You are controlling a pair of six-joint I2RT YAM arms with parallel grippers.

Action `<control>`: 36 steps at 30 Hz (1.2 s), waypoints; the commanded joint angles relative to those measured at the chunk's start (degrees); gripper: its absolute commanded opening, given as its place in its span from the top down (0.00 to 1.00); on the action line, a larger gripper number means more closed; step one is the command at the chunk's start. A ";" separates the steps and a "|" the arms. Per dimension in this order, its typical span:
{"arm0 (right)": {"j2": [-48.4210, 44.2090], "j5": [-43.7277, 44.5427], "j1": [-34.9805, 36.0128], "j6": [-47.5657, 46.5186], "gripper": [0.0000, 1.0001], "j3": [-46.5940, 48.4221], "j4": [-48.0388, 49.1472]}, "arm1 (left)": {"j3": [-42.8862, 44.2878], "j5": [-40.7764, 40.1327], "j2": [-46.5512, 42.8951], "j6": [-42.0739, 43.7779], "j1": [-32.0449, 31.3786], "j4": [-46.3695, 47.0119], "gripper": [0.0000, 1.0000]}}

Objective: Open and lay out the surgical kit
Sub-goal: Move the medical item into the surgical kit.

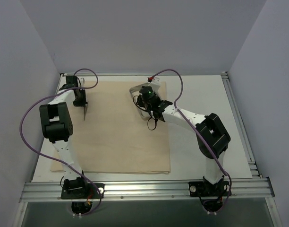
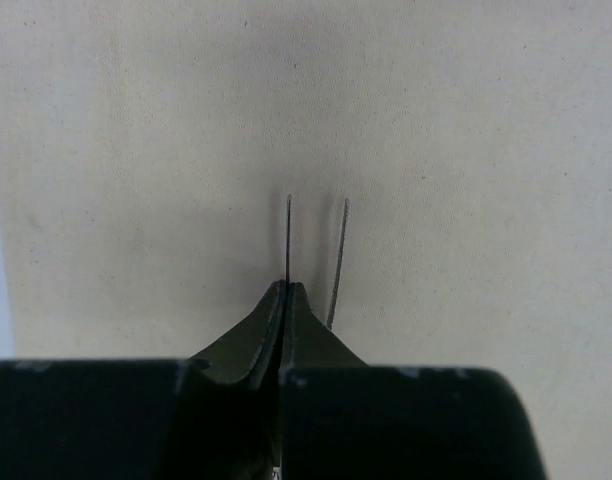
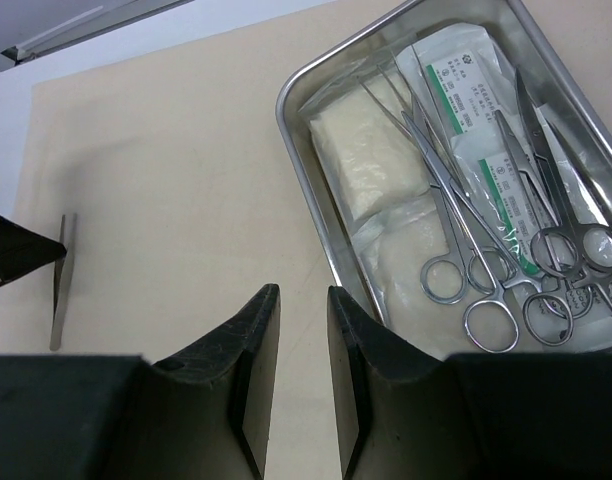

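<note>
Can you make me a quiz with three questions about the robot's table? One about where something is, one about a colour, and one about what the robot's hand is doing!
1. Where are the white gauze pads?
A. in the steel tray
B. on the floor
C. in a cup

2. What colour is the cloth?
A. blue
B. beige
C. red

3. What is the right gripper doing?
A. squeezing a spoon
B. open, holding nothing
C. squeezing a ball

Answers:
1 A: both pads lie inside the tray's rim.
2 B: the big spread-out cloth is pale beige.
3 B: a gap shows between its jaws, with only cloth behind it.
</note>
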 commanded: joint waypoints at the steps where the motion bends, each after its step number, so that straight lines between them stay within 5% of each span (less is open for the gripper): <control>1: 1.94 -1.74 -0.89 -1.19 0.78 2.18 1.03 | 1.04 0.51 -1.66 0.73 -0.86 2.94 0.98; 12: 2.74 -3.59 -3.26 -2.42 0.78 3.23 -0.99 | 0.26 -0.02 -0.77 0.73 -0.68 3.91 0.92; 19: 2.65 -3.86 -3.88 -3.12 0.78 3.76 -1.95 | 0.00 1.12 -1.82 2.58 -0.59 3.12 0.64; 25: 1.77 -3.77 -4.67 -4.87 0.78 4.29 -2.66 | 0.61 0.68 -3.75 2.75 -0.33 2.50 0.62; 29: 2.73 -6.92 -6.95 -13.81 0.77 9.88 -6.07 | 1.22 1.29 -7.62 3.37 0.20 1.54 0.61; 36: 16.15 -17.21 -11.61 -26.66 0.80 28.85 -26.08 | 2.36 6.74 -12.80 7.84 0.20 -4.17 0.57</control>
